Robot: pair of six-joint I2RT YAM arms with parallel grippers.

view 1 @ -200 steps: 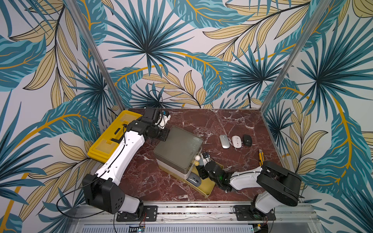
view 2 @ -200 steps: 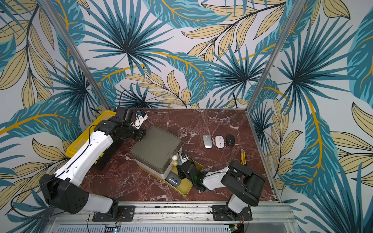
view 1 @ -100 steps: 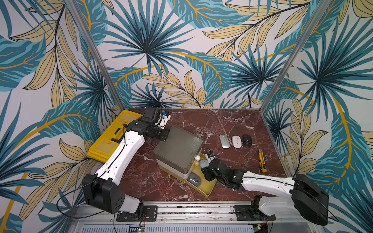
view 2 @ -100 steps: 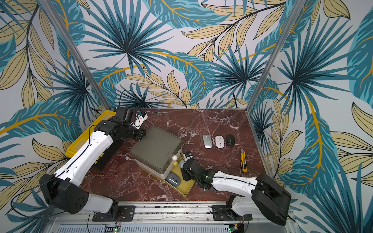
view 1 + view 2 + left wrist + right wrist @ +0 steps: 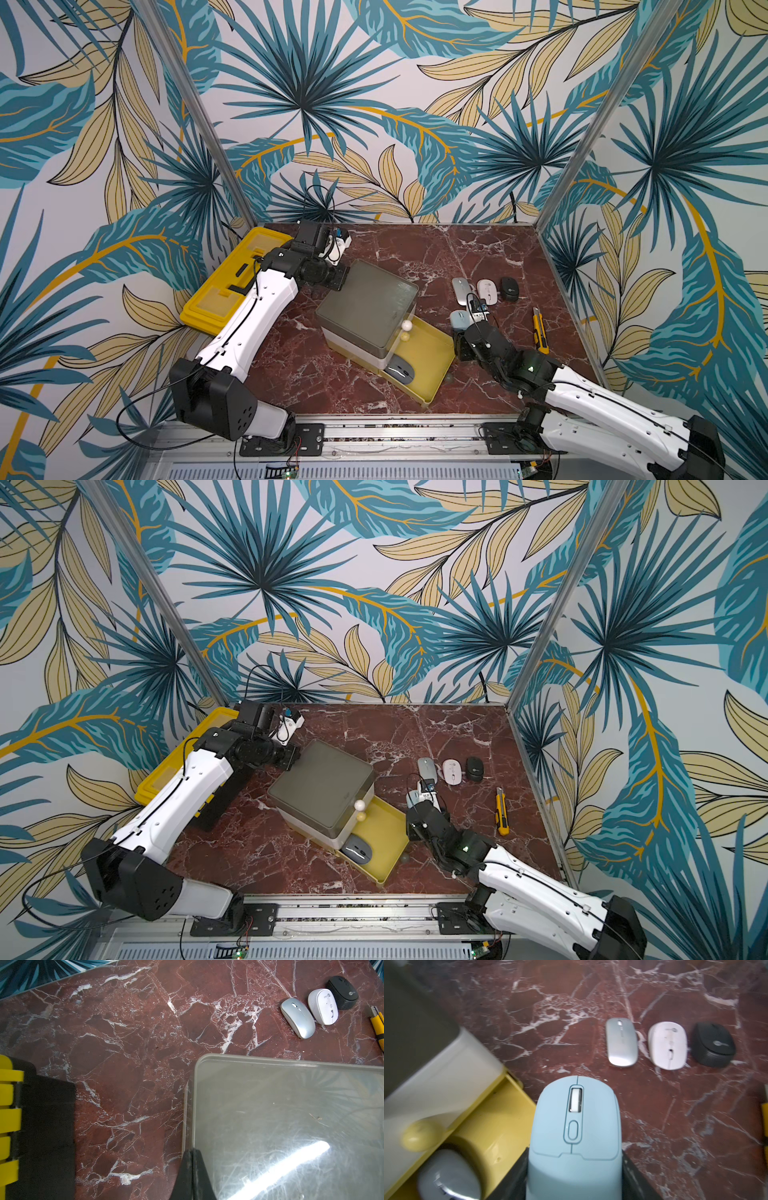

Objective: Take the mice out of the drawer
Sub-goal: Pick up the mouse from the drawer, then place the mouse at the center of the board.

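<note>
The bench [image 5: 124,1043] looks like polished red-brown marble with white veins, smooth and faintly shiny. The grey lid [image 5: 291,1126] of the drawer unit is glossy plastic, finely scratched, with a bright streak of glare. The silver mouse [image 5: 297,1018] has a satin metallic sheen. The white mouse [image 5: 323,1006] is smooth plastic, and the black mouse [image 5: 342,992] is matt with a ribbed lower band. The pale blue mouse [image 5: 575,1136] is smooth, matt plastic. The yellow drawer [image 5: 500,1120] is smooth plastic, and the dark grey mouse [image 5: 448,1176] is slightly shiny.
</note>
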